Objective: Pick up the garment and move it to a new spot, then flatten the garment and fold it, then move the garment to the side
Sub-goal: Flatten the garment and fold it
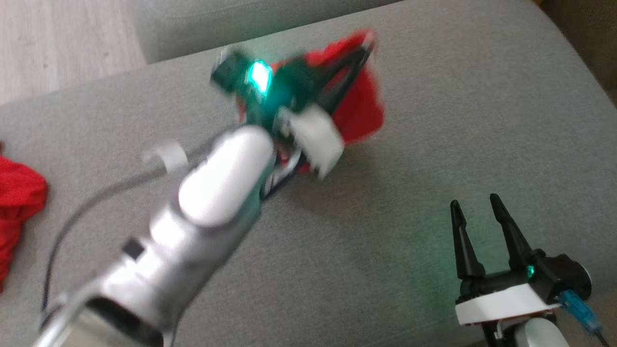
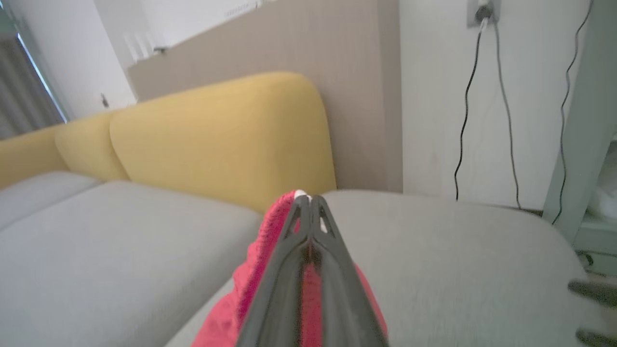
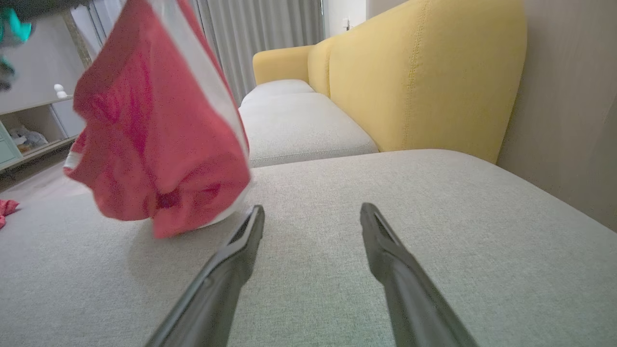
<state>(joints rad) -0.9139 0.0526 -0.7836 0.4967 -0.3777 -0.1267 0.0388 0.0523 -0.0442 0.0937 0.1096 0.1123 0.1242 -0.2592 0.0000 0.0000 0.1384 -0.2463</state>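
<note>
The seat is a wide grey cushion point(image 1: 434, 144) of a finely woven cloth, flat on top, with rounded edges. Behind it stands a yellow backrest point(image 3: 434, 72), smooth and padded, with a seam that runs down its corner. At the far left a strip of pale wooden floor point(image 1: 58, 38) is visible.

The garment point(image 3: 159, 144) is red, of a soft knit-like cloth, with a white band along one edge. It hangs in a bunched and folded mass from the left gripper point(image 2: 309, 198), above the middle part of the grey cushion. Its lowest fold comes very near the cushion, and I cannot tell if it touches. A shadow lies under it.

The left gripper has its two dark fingers pressed together, with the red cloth clamped between them near the tips; a bit of the white band shows just at the tips. In the head view this arm is blurred.

The right gripper point(image 1: 475, 202) is over the near right part of the cushion, well apart from the garment. Its fingers are spread wide and nothing is between them.

Another crumpled red cloth point(image 1: 17, 193) lies at the left edge of the cushion.
</note>
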